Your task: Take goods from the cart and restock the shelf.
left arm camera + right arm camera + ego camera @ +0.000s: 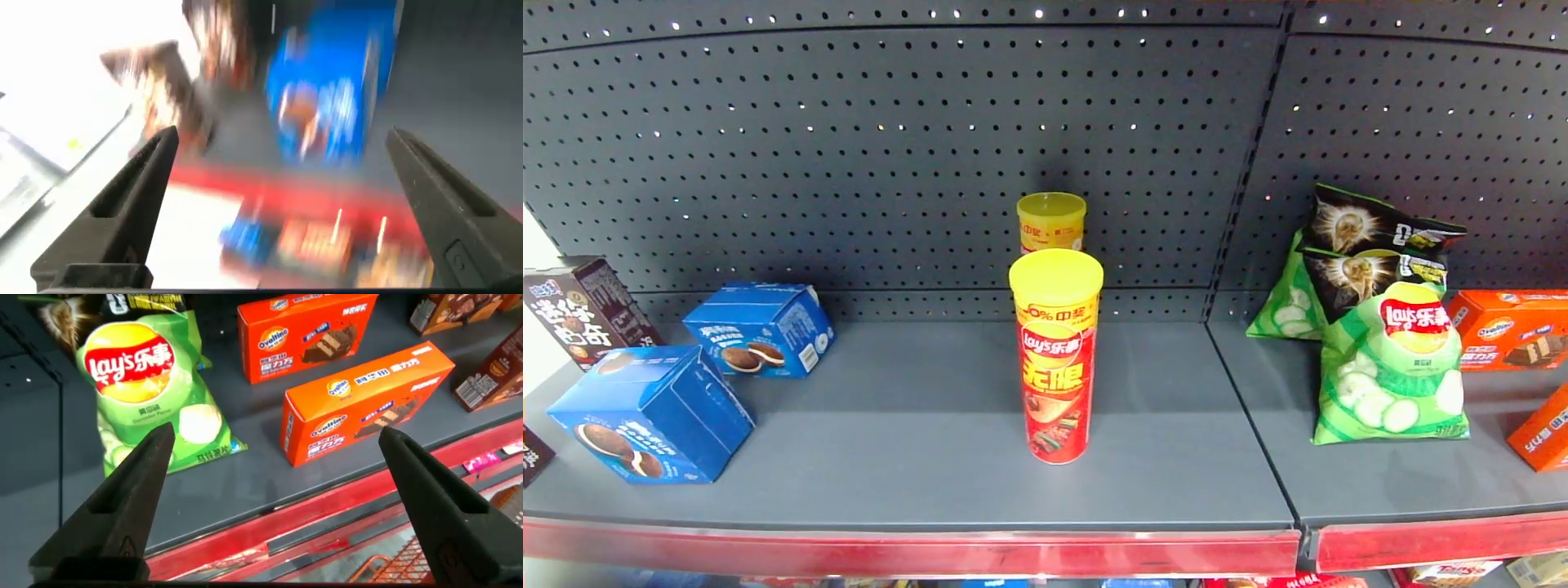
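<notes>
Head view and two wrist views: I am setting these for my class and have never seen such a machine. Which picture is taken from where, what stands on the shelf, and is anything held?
This is a two-armed robot restocking a shop shelf. The wide picture comes from a camera on its head, looking down at the grey shelf. In the middle stand two crisp cans with yellow lids, the front can and the back can right behind it. On the robot's left sit blue biscuit boxes. On its right are green crisp bags and orange boxes. The other two pictures come from cameras on the wrists, and the dark prongs in them are gripper fingers. The left gripper and the right gripper are both open and hold nothing.
</notes>
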### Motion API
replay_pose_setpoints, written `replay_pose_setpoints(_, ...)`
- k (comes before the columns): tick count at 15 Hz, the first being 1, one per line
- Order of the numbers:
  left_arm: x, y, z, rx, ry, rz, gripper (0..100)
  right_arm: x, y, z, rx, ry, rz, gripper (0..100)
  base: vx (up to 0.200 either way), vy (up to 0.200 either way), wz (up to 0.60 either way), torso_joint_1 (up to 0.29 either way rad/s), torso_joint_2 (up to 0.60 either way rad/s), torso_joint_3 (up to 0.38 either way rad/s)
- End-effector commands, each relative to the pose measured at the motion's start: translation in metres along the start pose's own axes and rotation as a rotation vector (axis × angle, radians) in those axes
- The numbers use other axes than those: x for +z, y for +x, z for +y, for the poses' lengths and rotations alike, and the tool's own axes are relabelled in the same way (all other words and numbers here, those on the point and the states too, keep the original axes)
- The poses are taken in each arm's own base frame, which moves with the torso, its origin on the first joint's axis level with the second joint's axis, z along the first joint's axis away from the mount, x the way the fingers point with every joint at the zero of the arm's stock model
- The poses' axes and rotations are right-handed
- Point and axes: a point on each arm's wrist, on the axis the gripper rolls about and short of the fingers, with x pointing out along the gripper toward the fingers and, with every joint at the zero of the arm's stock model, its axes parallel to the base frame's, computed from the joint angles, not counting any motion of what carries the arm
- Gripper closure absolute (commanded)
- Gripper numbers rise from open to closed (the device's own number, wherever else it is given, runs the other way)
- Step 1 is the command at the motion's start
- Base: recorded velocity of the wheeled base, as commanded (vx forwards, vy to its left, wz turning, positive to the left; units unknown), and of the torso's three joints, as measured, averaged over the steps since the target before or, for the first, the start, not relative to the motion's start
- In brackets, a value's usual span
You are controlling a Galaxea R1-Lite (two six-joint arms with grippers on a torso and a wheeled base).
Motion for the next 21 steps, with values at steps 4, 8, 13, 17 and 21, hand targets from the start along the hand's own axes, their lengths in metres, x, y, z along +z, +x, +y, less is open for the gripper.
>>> replay_pose_setpoints(4, 0.032, -0.058, 0.021, 0.208, -0.148, -0.278, 0, 0.003, -0.003, 0.0, 0.013, 0.008, -0.022, 0, 0.0, 0.0, 0.0, 0.0, 0.0, 0.0)
replay_pose_setpoints(8, -0.005, -0.051, 0.012, 0.183, -0.129, -0.205, 0, 0.004, -0.002, 0.001, 0.021, 0.005, -0.016, 0, 0.0, 0.0, 0.0, 0.0, 0.0, 0.0)
replay_pose_setpoints(13, -0.073, -0.007, -0.018, -0.05, -0.052, -0.024, 0, 0.009, -0.004, 0.001, 0.027, 0.012, -0.034, 0, 0.0, 0.0, 0.0, 0.0, 0.0, 0.0)
replay_pose_setpoints(17, -0.093, 0.004, -0.029, -0.247, -0.021, -0.072, 0, 0.015, -0.006, 0.001, 0.027, 0.022, -0.057, 0, 0.0, 0.0, 0.0, 0.0, 0.0, 0.0)
replay_pose_setpoints(21, -0.092, 0.005, -0.027, -0.168, -0.026, -0.099, 0, 0.024, -0.016, -0.003, 0.021, 0.042, -0.106, 0, 0.0, 0.0, 0.0, 0.0, 0.0, 0.0)
